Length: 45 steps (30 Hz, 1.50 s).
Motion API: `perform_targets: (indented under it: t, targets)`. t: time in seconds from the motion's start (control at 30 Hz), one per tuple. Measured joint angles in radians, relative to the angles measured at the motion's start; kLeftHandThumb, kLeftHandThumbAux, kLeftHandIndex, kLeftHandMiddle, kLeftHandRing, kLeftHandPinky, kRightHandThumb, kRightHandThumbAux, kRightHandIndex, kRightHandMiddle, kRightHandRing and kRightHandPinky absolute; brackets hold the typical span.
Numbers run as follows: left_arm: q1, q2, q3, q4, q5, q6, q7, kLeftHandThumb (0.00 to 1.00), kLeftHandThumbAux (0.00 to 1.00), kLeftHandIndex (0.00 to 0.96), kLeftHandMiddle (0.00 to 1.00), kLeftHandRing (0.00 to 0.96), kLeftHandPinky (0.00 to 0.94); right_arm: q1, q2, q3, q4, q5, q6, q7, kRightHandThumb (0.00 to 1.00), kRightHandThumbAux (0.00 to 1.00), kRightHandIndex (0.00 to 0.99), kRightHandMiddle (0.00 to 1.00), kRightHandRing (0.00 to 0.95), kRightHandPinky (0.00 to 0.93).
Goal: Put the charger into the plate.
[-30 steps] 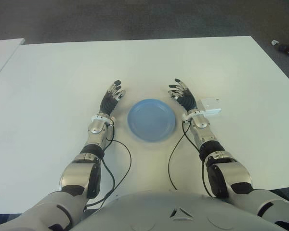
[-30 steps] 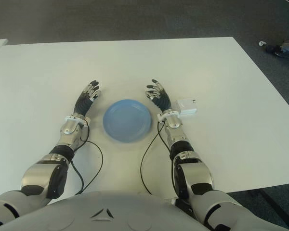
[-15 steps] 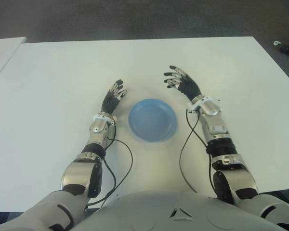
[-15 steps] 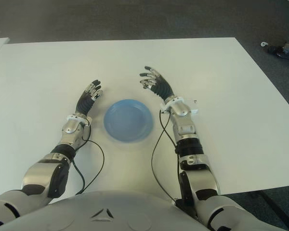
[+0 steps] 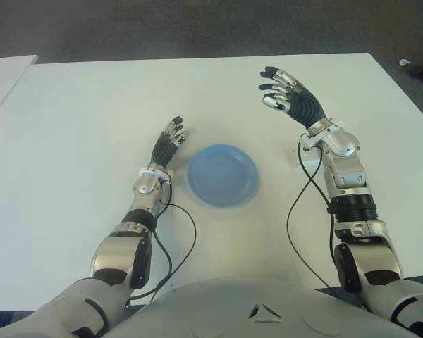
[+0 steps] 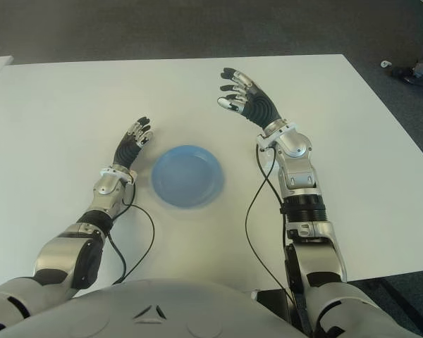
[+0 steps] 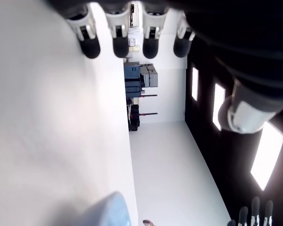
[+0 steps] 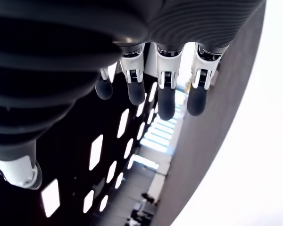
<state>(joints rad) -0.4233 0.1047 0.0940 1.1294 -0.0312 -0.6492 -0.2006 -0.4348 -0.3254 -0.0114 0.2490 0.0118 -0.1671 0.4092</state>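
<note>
An empty blue plate [image 5: 222,176] sits on the white table [image 5: 77,127] in front of me. The white charger [image 5: 308,159] lies to the plate's right, and only a sliver of it shows beside my right wrist, which hides the rest. My right hand [image 5: 287,90] is raised above the table, beyond the charger, with its fingers spread and holding nothing. The left hand [image 5: 170,137] shows just left of the plate, fingers straight and empty.
Black cables [image 5: 295,225] trail from both wrists back toward my body. A second white table [image 5: 3,74] shows at the far left edge. Dark carpet lies past the table's far edge, with a person's shoe [image 5: 419,69] at the upper right.
My right hand has risen from beside the plate and swung forward and to the right, so its wrist now covers most of the charger. The left hand has barely moved.
</note>
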Motion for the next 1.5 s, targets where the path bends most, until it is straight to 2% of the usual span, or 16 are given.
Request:
perform_targets:
  t: [0.3,0.47,0.7,0.83,1.13,1.3,1.5]
  targets:
    - [-0.003,-0.002,0.000,0.005,0.012,-0.003,0.004,0.051,0.507,0.000,0.000,0.000,0.000,-0.013,-0.074,0.022,0.078,-0.137,-0.155,-0.065,0.456,0.363,0.000,0.023,0.052,0.089]
    - [-0.005,-0.003,0.002,0.008,0.012,-0.008,0.004,0.049,0.519,0.000,0.000,0.000,0.000,-0.056,-0.178,0.081,0.261,-0.305,-0.310,-0.137,0.368,0.327,0.000,0.006,0.026,0.051]
    - [-0.006,-0.003,0.003,0.010,0.012,-0.019,0.004,0.041,0.521,0.000,0.000,0.000,0.000,-0.147,-0.306,0.167,0.553,-0.465,-0.436,-0.244,0.312,0.257,0.000,0.000,0.001,0.003]
    - [-0.006,-0.004,0.003,0.010,0.012,-0.019,0.004,0.023,0.522,0.000,0.000,0.000,0.000,-0.162,-0.364,0.220,0.631,-0.550,-0.490,-0.310,0.306,0.168,0.000,0.000,0.000,0.000]
    - [0.000,-0.003,0.006,0.005,0.010,-0.020,0.002,0.007,0.529,0.000,0.000,0.000,0.000,-0.150,-0.436,0.308,0.679,-0.683,-0.532,-0.493,0.352,0.081,0.000,0.000,0.000,0.000]
    - [0.003,-0.004,0.008,-0.003,0.006,-0.018,-0.011,0.005,0.533,0.000,0.000,0.000,0.000,-0.148,-0.445,0.354,0.752,-0.737,-0.526,-0.583,0.360,0.062,0.000,0.000,0.000,0.000]
    - [0.007,-0.006,0.009,-0.016,0.000,-0.008,-0.017,0.001,0.535,0.000,0.000,0.000,0.000,-0.150,-0.444,0.397,0.818,-0.767,-0.511,-0.633,0.372,0.058,0.000,0.000,0.000,0.000]
